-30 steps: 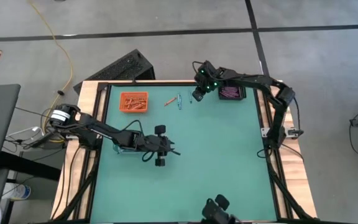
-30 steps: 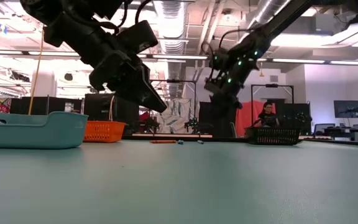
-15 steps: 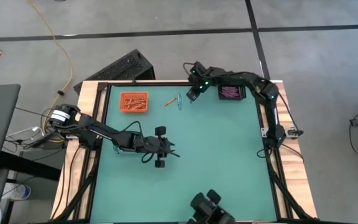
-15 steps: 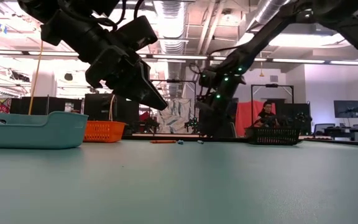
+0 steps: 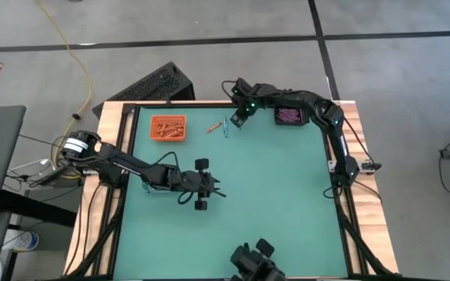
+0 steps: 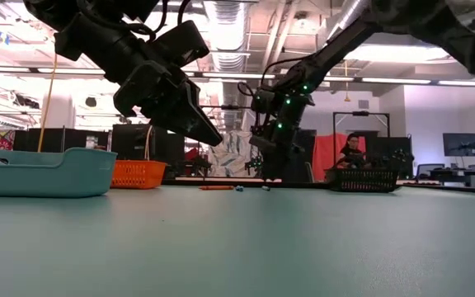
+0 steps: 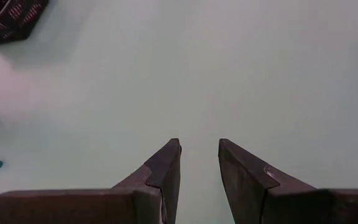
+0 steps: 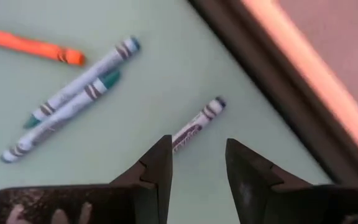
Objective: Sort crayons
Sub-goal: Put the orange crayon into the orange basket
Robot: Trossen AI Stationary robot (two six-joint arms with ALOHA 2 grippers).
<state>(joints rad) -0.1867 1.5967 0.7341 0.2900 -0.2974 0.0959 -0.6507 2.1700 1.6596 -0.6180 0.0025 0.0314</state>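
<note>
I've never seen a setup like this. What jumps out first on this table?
Two dark arms reach over a green table. The right gripper, fingers apart, hovers at the far edge over loose crayons, with one dark-blue-tipped crayon right before its fingers. An orange tray and a black tray of crayons flank it, while the left gripper waits, open, mid-table.

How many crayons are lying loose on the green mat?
4: one orange crayon, two blue-green crayons side by side next to it, and one dark blue crayon just ahead of the right tool. Others may lie out of view.
</note>
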